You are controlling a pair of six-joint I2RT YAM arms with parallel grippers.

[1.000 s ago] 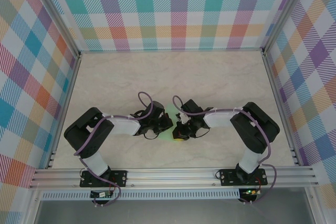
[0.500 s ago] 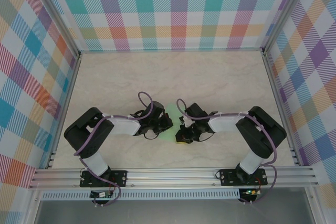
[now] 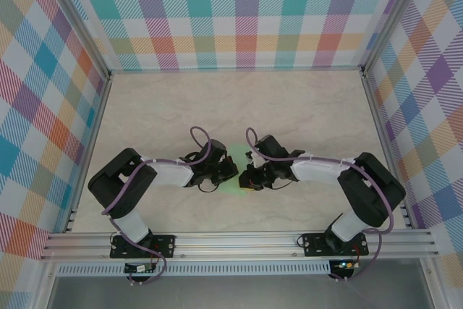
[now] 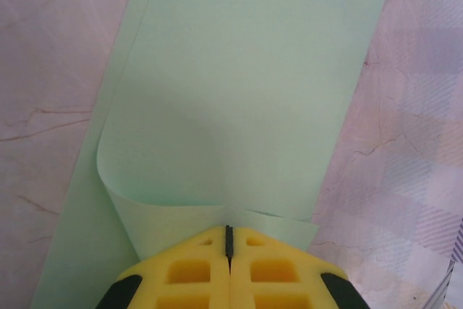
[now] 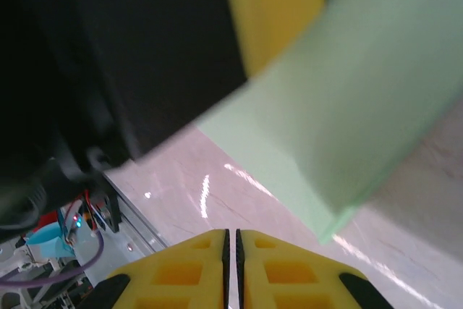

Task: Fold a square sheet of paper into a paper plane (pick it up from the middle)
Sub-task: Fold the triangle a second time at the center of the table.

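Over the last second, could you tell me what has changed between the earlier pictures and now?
The right arm's elbow swung outward to the right and toward the near edge, while the right gripper stayed beside the green paper, jaws together. Nothing was taken or released. The left gripper stayed put, jaws shut on the paper's curled edge.

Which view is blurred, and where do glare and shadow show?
Right wrist view: blurred, the paper smeared, with glare streaks on the table. Left wrist view: sharp, a soft shadow on the paper by its curl. Top view: sharp and evenly lit.
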